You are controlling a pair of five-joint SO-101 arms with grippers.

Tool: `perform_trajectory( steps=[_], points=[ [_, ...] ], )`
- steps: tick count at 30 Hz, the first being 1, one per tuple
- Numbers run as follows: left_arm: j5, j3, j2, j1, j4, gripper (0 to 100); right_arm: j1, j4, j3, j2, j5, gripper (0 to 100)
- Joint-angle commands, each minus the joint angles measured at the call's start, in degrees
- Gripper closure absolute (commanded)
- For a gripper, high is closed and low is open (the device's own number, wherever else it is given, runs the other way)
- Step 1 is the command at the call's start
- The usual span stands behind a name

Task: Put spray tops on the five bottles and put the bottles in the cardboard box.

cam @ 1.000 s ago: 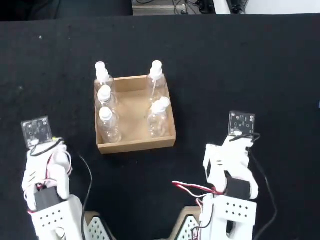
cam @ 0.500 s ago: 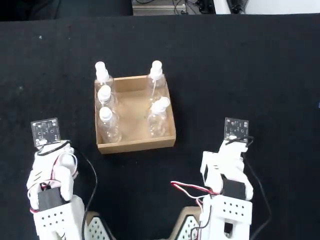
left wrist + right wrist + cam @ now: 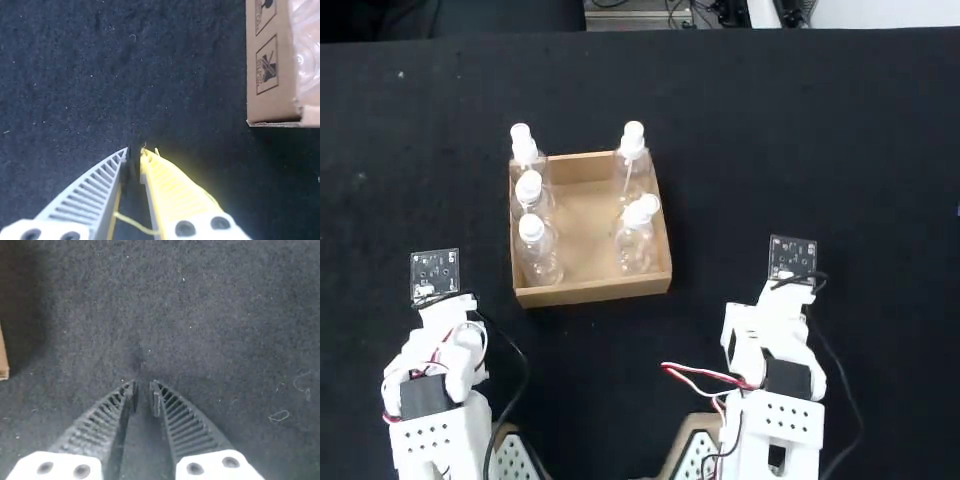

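Five bottles (image 3: 536,250) stand upright inside the cardboard box (image 3: 590,290), three along one side wall and two along the opposite wall. Each has a spray top (image 3: 632,132) on. Task looks done, so the step in hand is likely parking the arms. To do it well, keep both off the box and don't swing toward its walls. Left end effector (image 3: 134,150) has its fingers together and empty, near a box corner. Right end effector (image 3: 143,385) is together and empty, farther from the box. High view gives the bottle count and tops. Wrist views give the finger gaps and bench (image 3: 225,300) beneath.
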Motion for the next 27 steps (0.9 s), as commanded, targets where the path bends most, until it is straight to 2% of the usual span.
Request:
perform_trajectory(
  steps=[1, 6, 13, 27],
  points=[
    [-0.5, 1.4, -0.1, 0.4, 0.8, 97, 0.9, 0.0, -0.6, -1.5, 0.4, 98.0],
    [-0.4, 1.4, -0.2, 0.3, 0.9, 97, 0.9, 0.0, -0.6, -1.5, 0.4, 98.0],
    [-0.4, 1.3, -2.0, 4.1, 1.1, 97, 0.9, 0.0, -0.6, -1.5, 0.4, 98.0],
    [-0.3, 1.3, -1.6, 3.7, 1.1, 97, 0.4, 0.0, -0.6, -1.5, 0.4, 98.0]
  ],
)
